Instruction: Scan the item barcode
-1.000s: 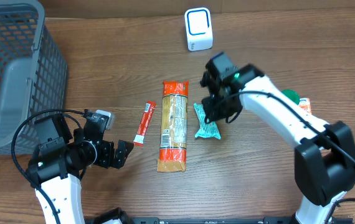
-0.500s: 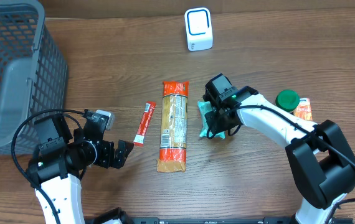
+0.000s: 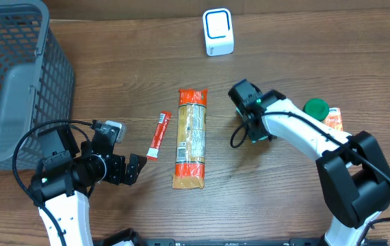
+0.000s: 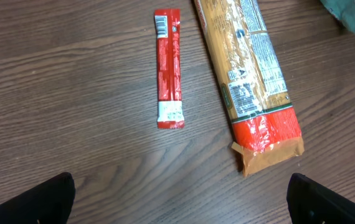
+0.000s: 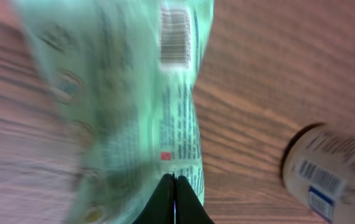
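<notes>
A pale green packet (image 5: 134, 106) fills the right wrist view, blurred, with its barcode (image 5: 176, 34) at the top. My right gripper (image 5: 174, 182) is shut on the packet's lower edge. From overhead the right gripper (image 3: 253, 130) covers most of the packet, just right of the pasta pack. A teal corner of the packet (image 4: 352, 15) shows in the left wrist view. The white scanner (image 3: 218, 32) stands at the back of the table. My left gripper (image 3: 137, 167) is open at the front left, its fingers (image 4: 43, 199) wide apart over bare wood.
A long pasta pack (image 3: 191, 137) and a red stick sachet (image 3: 159, 134) lie between the arms. A grey wire basket (image 3: 17, 75) stands at the far left. A green-lidded bottle (image 3: 316, 108) stands upright at the right.
My right gripper came down onto the green packet and closed on its edge. Only small edges of the packet still show from overhead. The left arm has not moved.
</notes>
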Controlling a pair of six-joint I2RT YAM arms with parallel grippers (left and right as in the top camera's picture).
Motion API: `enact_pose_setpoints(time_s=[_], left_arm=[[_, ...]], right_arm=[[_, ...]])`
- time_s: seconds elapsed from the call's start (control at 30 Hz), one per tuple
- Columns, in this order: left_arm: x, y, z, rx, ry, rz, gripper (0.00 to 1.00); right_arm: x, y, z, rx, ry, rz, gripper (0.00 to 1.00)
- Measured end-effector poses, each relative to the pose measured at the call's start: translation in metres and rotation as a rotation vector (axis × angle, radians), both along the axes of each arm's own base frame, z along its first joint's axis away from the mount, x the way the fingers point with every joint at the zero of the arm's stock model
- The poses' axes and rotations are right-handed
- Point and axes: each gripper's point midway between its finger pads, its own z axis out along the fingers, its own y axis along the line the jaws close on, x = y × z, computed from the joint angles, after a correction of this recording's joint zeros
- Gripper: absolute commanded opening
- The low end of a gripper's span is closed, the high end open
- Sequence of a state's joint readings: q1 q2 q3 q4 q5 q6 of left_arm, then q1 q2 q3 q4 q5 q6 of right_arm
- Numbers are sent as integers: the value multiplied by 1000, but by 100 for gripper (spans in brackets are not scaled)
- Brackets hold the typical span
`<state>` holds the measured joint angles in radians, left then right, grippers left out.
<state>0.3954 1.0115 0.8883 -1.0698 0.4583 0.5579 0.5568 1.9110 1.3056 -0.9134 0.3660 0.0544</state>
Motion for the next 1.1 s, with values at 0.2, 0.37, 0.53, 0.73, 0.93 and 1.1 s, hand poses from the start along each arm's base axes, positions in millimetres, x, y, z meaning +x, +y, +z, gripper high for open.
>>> enact_pose_setpoints(time_s=[0.2, 0.37, 0.53, 0.73, 0.93, 1.1], left_arm=[[0, 0, 0, 0, 0, 0, 100], [0, 0, 0, 0, 0, 0, 100], [0, 0, 0, 0, 0, 0, 99], [0, 0, 0, 0, 0, 0, 100], [0, 0, 0, 0, 0, 0, 100], [0, 0, 0, 0, 0, 0, 100]], right_arm=[[30, 35, 51, 189, -89, 12, 15], [48, 27, 68, 281, -151, -91, 8], [65, -14, 66, 337, -172, -309, 9], [70, -34, 53, 418, -153, -432, 9], [60, -27, 21, 450, -129, -435, 10], [51, -15, 1, 475, -117, -407, 13]])
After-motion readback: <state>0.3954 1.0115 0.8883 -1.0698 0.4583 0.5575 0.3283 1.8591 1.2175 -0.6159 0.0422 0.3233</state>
